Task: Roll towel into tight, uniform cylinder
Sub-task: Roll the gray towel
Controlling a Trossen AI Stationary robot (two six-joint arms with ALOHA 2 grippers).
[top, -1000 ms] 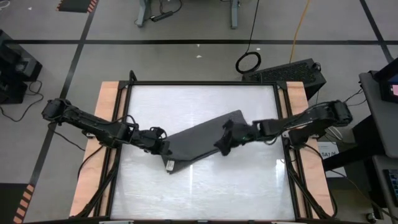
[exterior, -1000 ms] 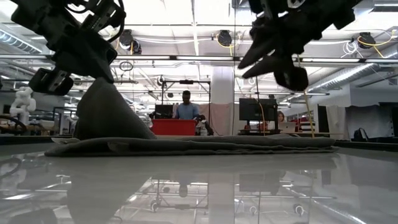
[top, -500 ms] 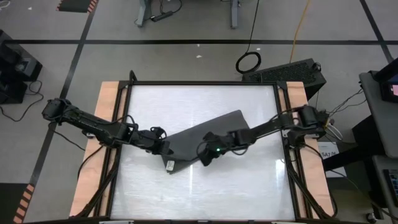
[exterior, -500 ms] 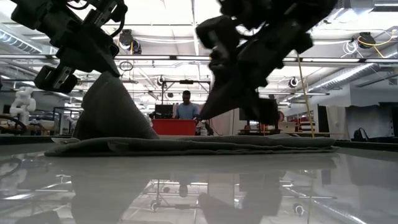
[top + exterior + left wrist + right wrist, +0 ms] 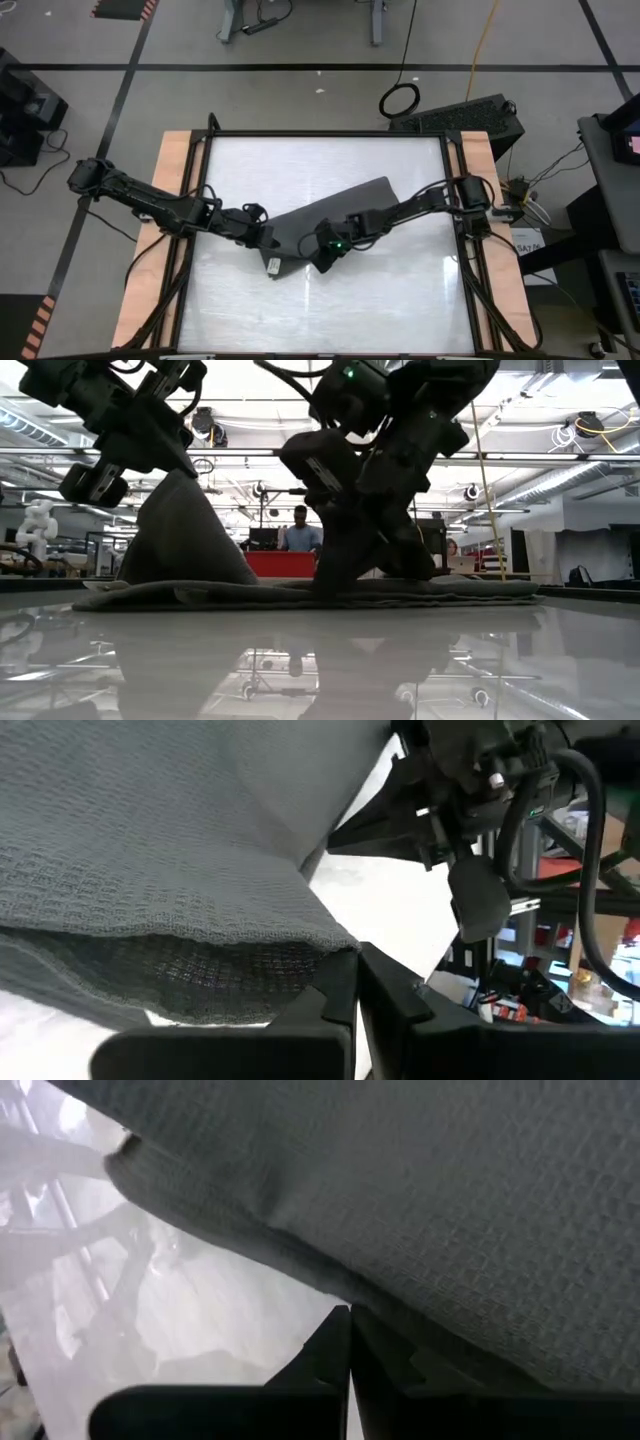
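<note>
Left gripper fingers clenched on the towel, corner lifted. Towel lies diagonally across the surface. Right gripper fingers pinched on the near long edge, midway along.

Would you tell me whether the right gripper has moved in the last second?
Yes. The right gripper moved left across the table, away from its right rail, down onto the towel's near edge.

arms: black, jointed | cables: black, looped | right arm: green light
</note>
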